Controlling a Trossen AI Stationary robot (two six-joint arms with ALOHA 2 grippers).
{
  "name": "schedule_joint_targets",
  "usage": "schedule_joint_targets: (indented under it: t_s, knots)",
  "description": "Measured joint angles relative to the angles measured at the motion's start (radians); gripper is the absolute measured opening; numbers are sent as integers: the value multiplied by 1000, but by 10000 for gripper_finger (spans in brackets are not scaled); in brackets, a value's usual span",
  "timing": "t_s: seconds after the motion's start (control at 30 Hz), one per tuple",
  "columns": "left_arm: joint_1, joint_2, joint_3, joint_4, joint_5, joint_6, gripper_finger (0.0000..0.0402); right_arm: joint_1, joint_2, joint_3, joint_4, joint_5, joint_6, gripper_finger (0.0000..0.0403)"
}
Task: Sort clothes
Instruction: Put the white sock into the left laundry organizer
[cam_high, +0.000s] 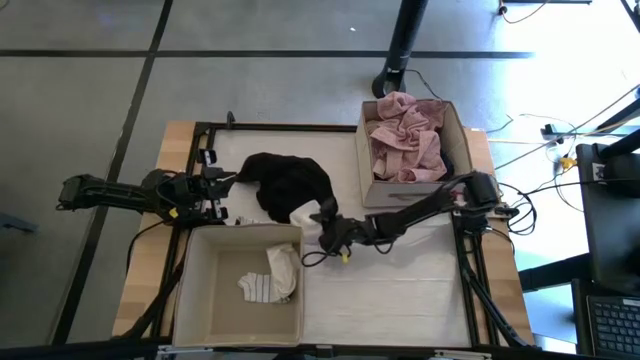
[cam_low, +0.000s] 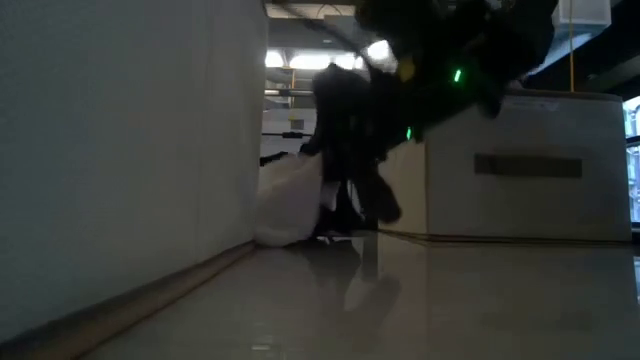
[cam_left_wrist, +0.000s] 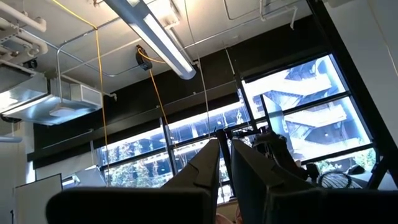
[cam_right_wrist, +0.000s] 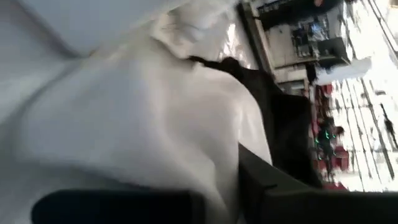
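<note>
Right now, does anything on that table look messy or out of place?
Yes. A black garment lies heaped on the table between the boxes, unsorted, with a white piece at its edge, where the right gripper reaches.

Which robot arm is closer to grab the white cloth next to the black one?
The right. Its tool is right at the white cloth beside the black garment. The left tool sits farther off, at the black garment's other edge.

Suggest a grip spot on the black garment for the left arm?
Probably the black garment's edge nearest the left gripper: a narrow tongue of cloth reaches toward it there. Come in from that side, low over the table. Avoid the opposite edge, where the right gripper works at the white piece.
</note>
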Motion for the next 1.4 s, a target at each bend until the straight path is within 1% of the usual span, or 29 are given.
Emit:
schedule_joint_targets:
  t_s: [0.1,0.23,0.4,0.6,0.77,1.0,1.13,1.27,1.4]
  knots:
    - [0,0,0,-4,0,4,31,24,-78,0,-48,50,3,55]
    - [0,0,0,-3,0,4,31,44,-178,0,-114,92,-5,42]
    - [0,0,0,-2,0,-1,31,41,-295,0,-200,120,-4,26]
    - [0,0,0,-2,0,5,31,41,-404,0,-194,120,-13,37]
    - [0,0,0,-2,0,6,31,41,-457,0,-153,120,-46,35]
    - [0,0,0,-2,0,5,31,41,-475,0,-74,113,-58,39]
    - [0,0,0,-2,0,5,31,44,-496,5,-64,112,-85,41]
    - [0,0,0,-3,0,5,31,75,-544,26,-104,135,-87,41]
    - [0,0,0,-4,0,5,31,136,-593,28,-277,148,-45,41]
